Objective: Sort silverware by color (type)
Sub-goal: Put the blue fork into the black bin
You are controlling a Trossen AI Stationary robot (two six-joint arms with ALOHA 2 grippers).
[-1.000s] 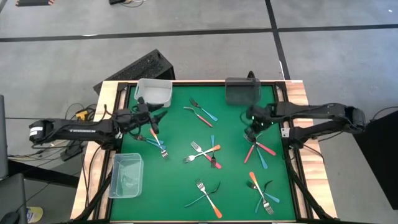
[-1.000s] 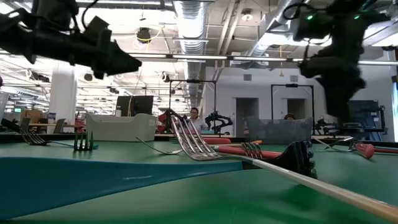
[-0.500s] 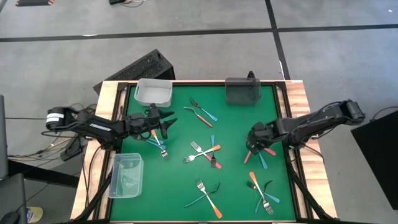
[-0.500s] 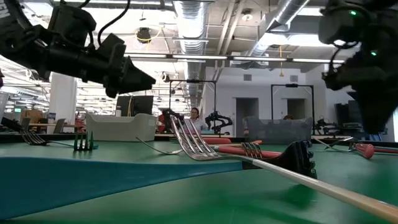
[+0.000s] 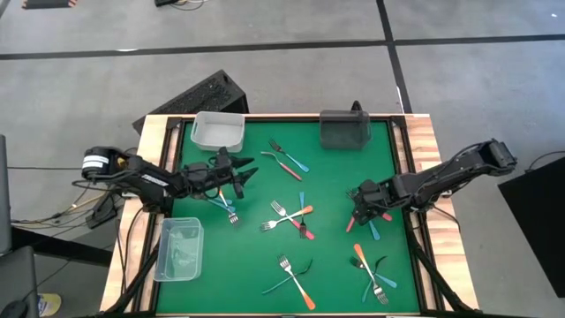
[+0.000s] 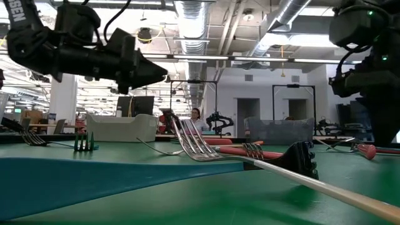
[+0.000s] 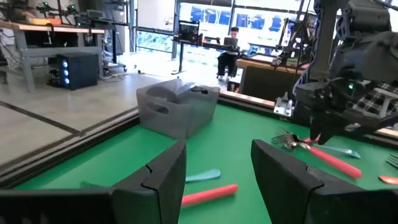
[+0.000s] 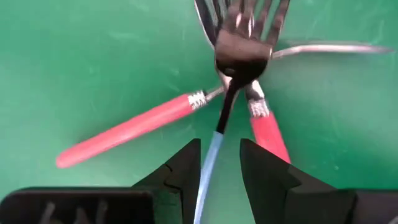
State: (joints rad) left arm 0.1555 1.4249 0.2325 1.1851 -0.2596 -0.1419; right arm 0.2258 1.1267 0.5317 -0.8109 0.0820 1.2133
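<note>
Forks with orange, red and blue handles lie flat on the green mat in several small clusters. My right gripper (image 5: 358, 204) hangs low over the right cluster (image 5: 369, 221), pointing down. In the right wrist view it is open (image 8: 219, 167), its fingers on either side of a blue fork handle (image 8: 209, 163) without touching it. This handle lies between two red handles (image 8: 127, 129). My left gripper (image 5: 249, 171) is open (image 7: 217, 180). It hovers level above the mat, just far of the left fork cluster (image 5: 226, 204), and points toward the table's right.
A white bin (image 5: 218, 131) stands at the far left and a clear one (image 5: 178, 249) at the near left. A dark grey bin (image 5: 344, 130) stands at the far edge. More fork clusters lie at the centre (image 5: 291, 216), far centre (image 5: 286, 161), near centre (image 5: 296, 283) and near right (image 5: 372, 274).
My right gripper has come down and moved toward the near edge, from beside the dark grey bin's front onto the right fork cluster. My left gripper has travelled toward the table's right, above the left fork cluster. No fork has moved.
</note>
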